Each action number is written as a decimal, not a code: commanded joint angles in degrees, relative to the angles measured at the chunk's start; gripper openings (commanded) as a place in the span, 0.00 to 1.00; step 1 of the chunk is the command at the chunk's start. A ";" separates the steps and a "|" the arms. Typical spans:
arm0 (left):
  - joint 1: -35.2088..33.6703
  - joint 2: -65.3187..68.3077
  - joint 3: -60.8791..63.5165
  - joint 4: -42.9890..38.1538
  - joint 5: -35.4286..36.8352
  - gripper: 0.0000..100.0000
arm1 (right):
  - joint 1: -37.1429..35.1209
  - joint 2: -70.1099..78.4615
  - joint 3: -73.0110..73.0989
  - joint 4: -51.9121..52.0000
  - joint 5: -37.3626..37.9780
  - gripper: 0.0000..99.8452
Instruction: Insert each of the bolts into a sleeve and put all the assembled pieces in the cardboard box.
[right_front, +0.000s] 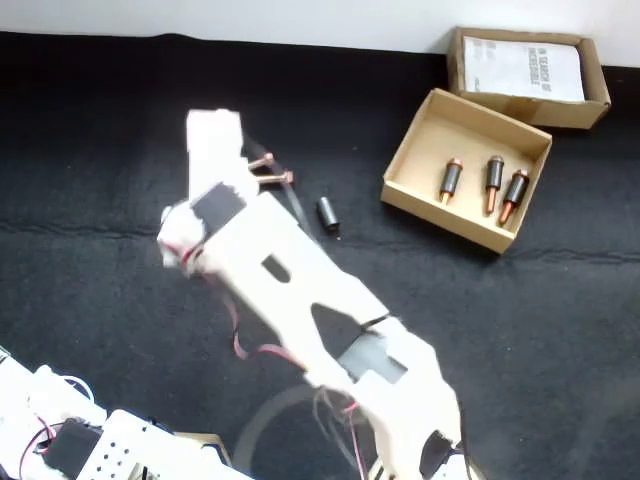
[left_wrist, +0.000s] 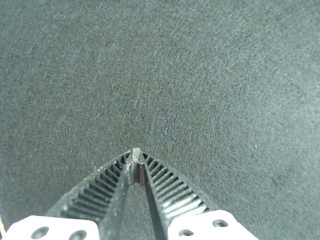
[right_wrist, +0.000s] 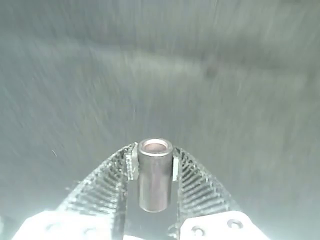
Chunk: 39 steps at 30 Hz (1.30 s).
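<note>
Right pincer (right_wrist: 154, 152) of mine is closed partway around a sleeve (right_wrist: 155, 182), which stands upright between the ribbed fingers (right_wrist: 200, 192), its open end about level with their tips. From above, two bolts (right_front: 277, 178) lie close together on the black mat (right_front: 120, 100), just beside this pincer. A loose sleeve (right_front: 328, 213) lies a little past them, between the pincer and the box (right_front: 470, 135). That box sits well apart from the pincer, and three assembled pieces (right_front: 493, 178) lie in it side by side. My left pincer (left_wrist: 136, 154) is closed tight with nothing in it, tips touching, above plain mat.
</note>
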 joint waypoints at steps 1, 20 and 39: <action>-0.57 -0.75 1.10 0.26 -0.44 0.02 | 7.78 -2.59 -8.48 -1.71 6.24 0.01; 3.21 -0.40 1.10 0.62 -0.35 0.02 | 69.14 -11.65 -25.98 -1.89 12.92 0.01; 54.29 -0.75 1.10 2.99 -0.44 0.02 | 127.52 -12.88 -15.87 -7.08 16.62 0.01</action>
